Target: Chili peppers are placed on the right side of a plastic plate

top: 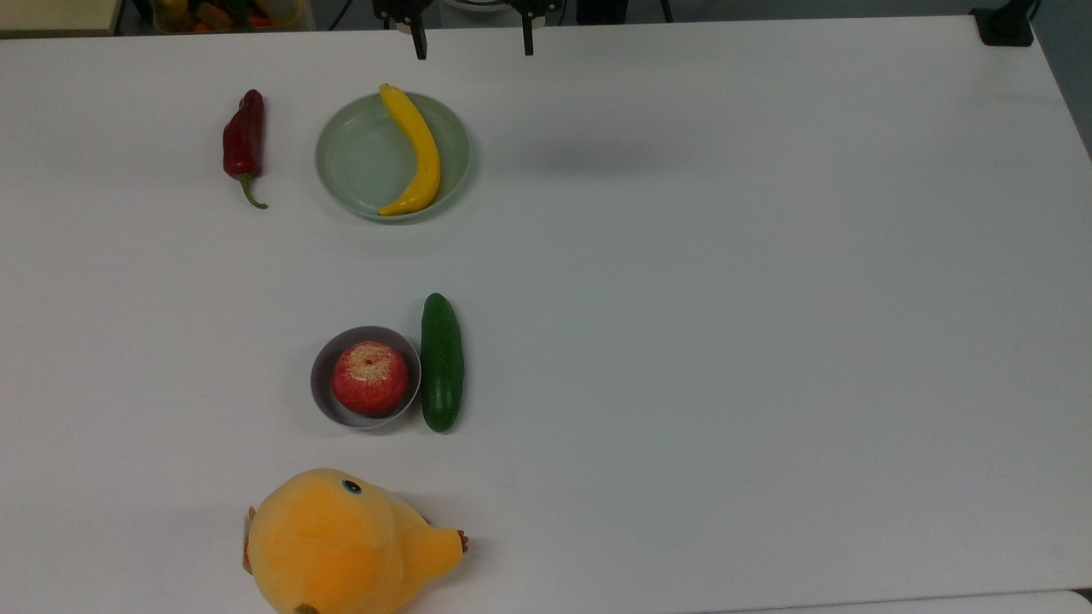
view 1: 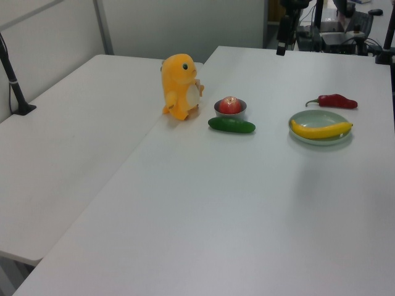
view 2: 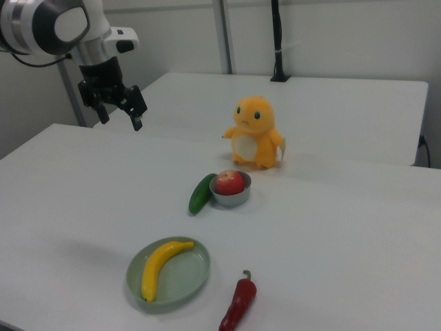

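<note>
Fingers (view 2: 138, 114) spread apart, holding nothing; gripper (view 2: 121, 114) hangs high above the table (top: 725, 324), well away from every object.

Chili pepper (top: 244, 142) lies flat on the table just beside the plastic plate (top: 363, 162), on the top view's left, in the right view on the plate's right. Stem points away from the arm in the top view.

Risks from here:
- If the pepper is already on the intended side, a pick only adds error.
- If it needs moving: pepper is glossy, tapered and low. An off-centre pinch could squirt it sideways or roll it.
- Banana (top: 416, 153) fills one side of the plate and overhangs the rim; a low sweep across could knock it.
- Cucumber (top: 442, 362) touches the grey bowl (top: 328, 384) holding the apple (top: 369, 378); plush toy (top: 341, 546) is nearer the camera. All well apart from the pepper, so low collision risk.
</note>
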Controlling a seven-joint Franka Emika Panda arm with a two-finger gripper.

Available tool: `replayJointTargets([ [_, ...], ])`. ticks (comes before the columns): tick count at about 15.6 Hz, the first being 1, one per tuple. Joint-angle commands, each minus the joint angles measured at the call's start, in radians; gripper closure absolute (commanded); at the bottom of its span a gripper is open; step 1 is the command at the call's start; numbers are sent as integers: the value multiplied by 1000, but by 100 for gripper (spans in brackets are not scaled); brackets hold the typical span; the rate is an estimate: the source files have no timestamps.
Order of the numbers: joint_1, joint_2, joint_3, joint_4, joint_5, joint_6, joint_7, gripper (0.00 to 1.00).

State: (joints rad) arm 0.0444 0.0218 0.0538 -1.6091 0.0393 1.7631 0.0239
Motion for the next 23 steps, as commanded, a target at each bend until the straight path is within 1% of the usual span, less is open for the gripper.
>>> replayJointTargets([
  [1,46,-61,-12,-75,-1,21,-16,0],
  [13,43,-59,-14,-72,-1,10,-4,0],
  [17,46,-57,-14,-74,-1,-31,-4,0],
  [19,40,-56,-14,-86,-13,-86,-22,0],
  [20,34,-56,-14,-97,-15,-90,-39,0],
  [22,14,-53,-15,-115,-15,-103,-116,0],
  [23,0,-52,-15,-144,-15,-114,-143,0],
])
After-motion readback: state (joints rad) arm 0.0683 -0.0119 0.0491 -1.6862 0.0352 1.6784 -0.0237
